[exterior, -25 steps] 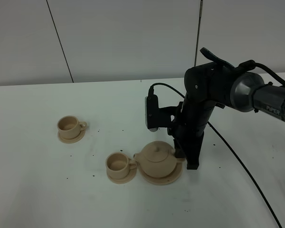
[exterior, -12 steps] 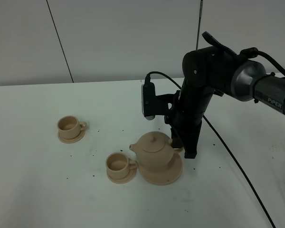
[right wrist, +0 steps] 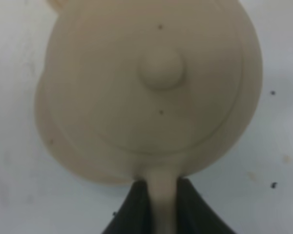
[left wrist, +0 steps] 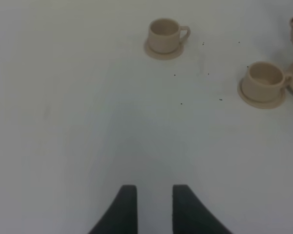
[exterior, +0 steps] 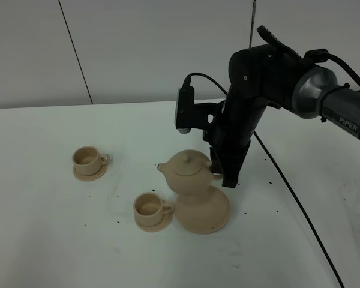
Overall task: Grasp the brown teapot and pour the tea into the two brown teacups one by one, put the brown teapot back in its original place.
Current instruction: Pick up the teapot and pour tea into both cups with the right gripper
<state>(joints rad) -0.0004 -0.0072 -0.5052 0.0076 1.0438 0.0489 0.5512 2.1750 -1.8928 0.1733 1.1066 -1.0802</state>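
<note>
Over the white bench (exterior: 48,252), center frame, the right fingers (right wrist: 136,207) pinch the loop handle (right wrist: 162,209) of the brown teapot (exterior: 189,174), held above its wide saucer (exterior: 207,217). A teacup (exterior: 149,207) sits just left, a second teacup (exterior: 87,158) far left. The left fingers (left wrist: 127,209) stand parted, empty.

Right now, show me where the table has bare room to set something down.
Free: the front-left table stretch in front of the far teacup, and the strip between the two teacups. Crowded: the near teacup sits close beside the large saucer, with the teapot held above it by the right pincer.
</note>
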